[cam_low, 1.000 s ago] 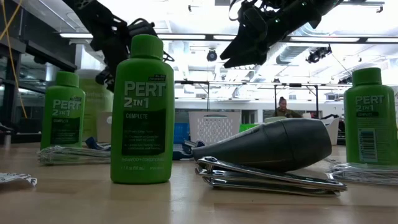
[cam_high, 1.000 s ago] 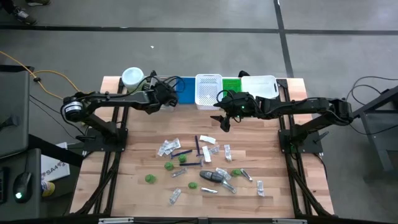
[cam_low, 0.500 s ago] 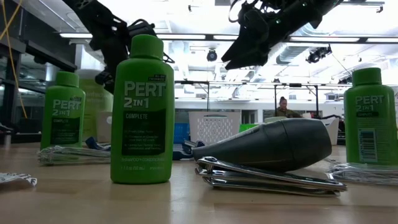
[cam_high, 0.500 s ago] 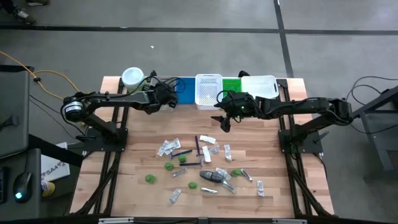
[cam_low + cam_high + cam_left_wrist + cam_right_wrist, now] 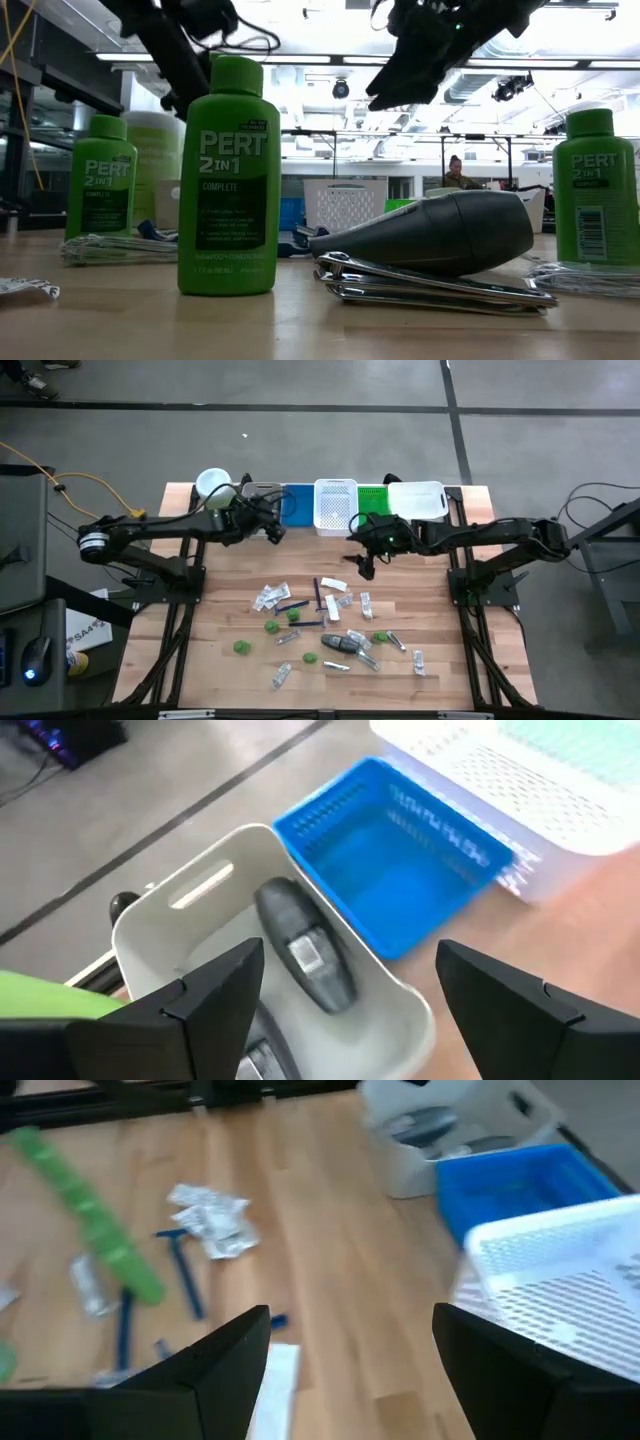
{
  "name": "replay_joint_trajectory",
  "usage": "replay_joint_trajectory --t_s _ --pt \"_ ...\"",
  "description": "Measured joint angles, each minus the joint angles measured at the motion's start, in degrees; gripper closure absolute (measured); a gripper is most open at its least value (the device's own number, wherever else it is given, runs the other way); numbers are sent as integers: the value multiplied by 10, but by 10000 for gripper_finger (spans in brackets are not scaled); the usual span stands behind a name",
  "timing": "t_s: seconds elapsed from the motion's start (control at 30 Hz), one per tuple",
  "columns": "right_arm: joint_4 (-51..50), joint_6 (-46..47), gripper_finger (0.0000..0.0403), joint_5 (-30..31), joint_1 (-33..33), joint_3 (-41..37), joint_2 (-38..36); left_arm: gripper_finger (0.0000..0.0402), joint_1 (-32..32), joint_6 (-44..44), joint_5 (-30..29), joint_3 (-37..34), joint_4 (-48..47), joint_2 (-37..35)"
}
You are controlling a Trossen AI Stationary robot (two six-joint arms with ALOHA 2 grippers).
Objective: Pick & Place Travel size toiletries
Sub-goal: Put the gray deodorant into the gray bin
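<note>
The travel size toiletries lie scattered mid-table: green bottles [image 5: 270,627], clear sachets [image 5: 272,596], blue sticks [image 5: 292,605] and a dark grey oblong piece [image 5: 340,645]. Two more dark grey pieces lie inside the grey bin [image 5: 190,895] at the back. My left gripper [image 5: 270,525] hangs open above that bin, holding nothing; its fingers [image 5: 215,1000] frame the bin in the wrist view. My right gripper [image 5: 362,565] hovers open in front of the white bin [image 5: 336,503], above the far part of the pile, with nothing between its fingers.
Along the far edge stand the blue bin [image 5: 297,505], a green bin [image 5: 372,497] and a white bin [image 5: 415,498]. A pale jar [image 5: 213,484] stands at the back left. In the low view a green bottle [image 5: 228,175] stands upright close to the camera.
My left gripper has risen above the grey bin and its arm has drawn back toward the table's left edge. The toiletries on the table lie as before.
</note>
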Motion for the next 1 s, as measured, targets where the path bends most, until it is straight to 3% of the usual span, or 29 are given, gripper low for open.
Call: replay_joint_trajectory --t_s 0.37,0.53,0.87,1.0 --pt "-37 -8 129 4 160 0 0 105 -84 -2 -37 0 -49 -53" --pt "-35 19 129 63 240 0 3 105 -99 -2 -48 0 -70 -58" --pt "61 132 129 165 347 1 111 105 -97 -4 -46 0 -77 -58" --pt "17 184 129 165 353 50 145 105 -97 -4 -43 0 -81 -58"
